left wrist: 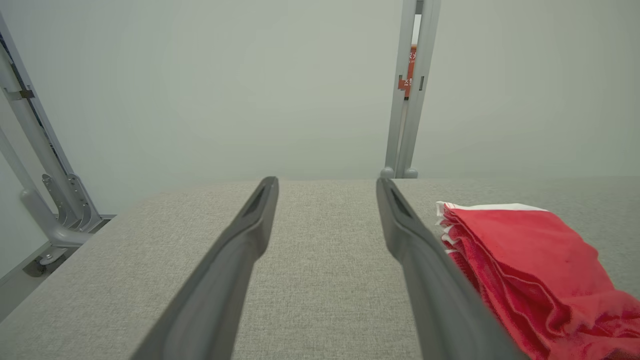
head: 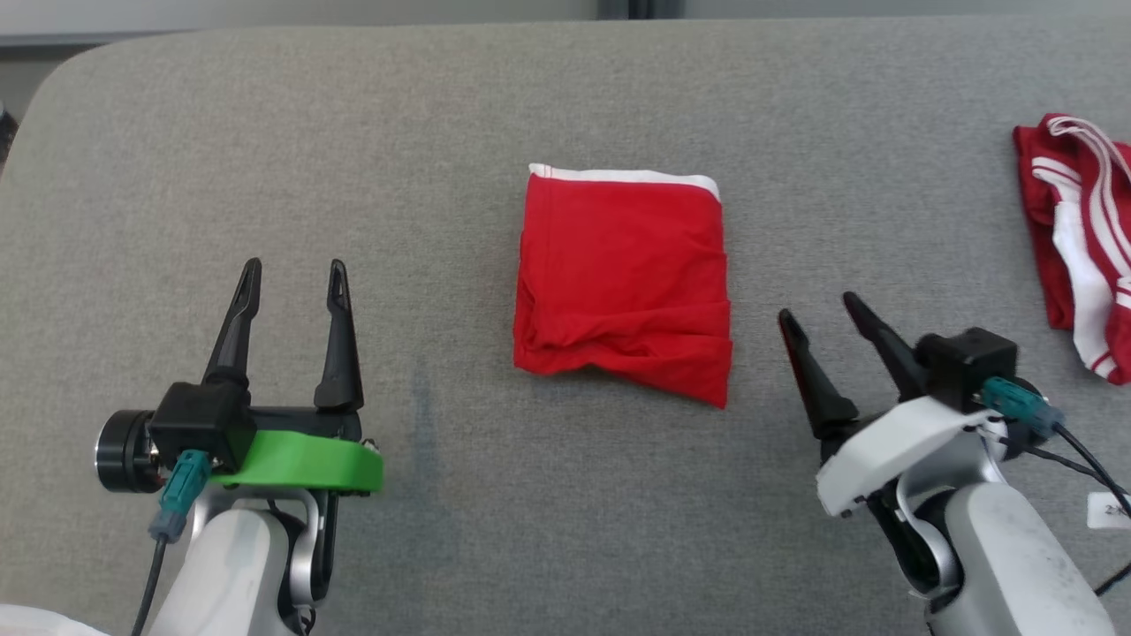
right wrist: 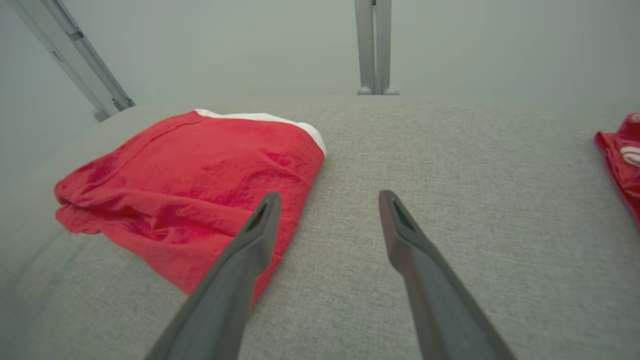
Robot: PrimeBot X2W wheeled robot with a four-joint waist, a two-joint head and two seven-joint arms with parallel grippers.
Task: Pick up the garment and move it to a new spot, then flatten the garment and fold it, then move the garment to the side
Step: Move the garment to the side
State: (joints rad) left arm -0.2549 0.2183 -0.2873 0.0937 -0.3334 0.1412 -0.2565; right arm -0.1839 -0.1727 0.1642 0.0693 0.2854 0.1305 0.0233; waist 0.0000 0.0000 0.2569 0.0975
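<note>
A red garment [head: 626, 283] with a white band along its far edge lies folded into a rough square in the middle of the grey table [head: 459, 132]. My left gripper [head: 293, 276] hovers open to its left, well apart from it, with nothing between the fingers. My right gripper [head: 820, 309] is open just right of the garment's near right corner. In the left wrist view the garment [left wrist: 530, 270] lies right of my open left gripper [left wrist: 327, 183]. In the right wrist view the garment [right wrist: 195, 185] sits left of my open right gripper [right wrist: 329, 197].
A second red garment with white stripes [head: 1082, 238] lies crumpled at the table's right edge, seen also as a red garment [right wrist: 620, 155] in the right wrist view. Grey metal frame posts [left wrist: 410, 90] stand beyond the table's far edge. Cables trail from my right wrist.
</note>
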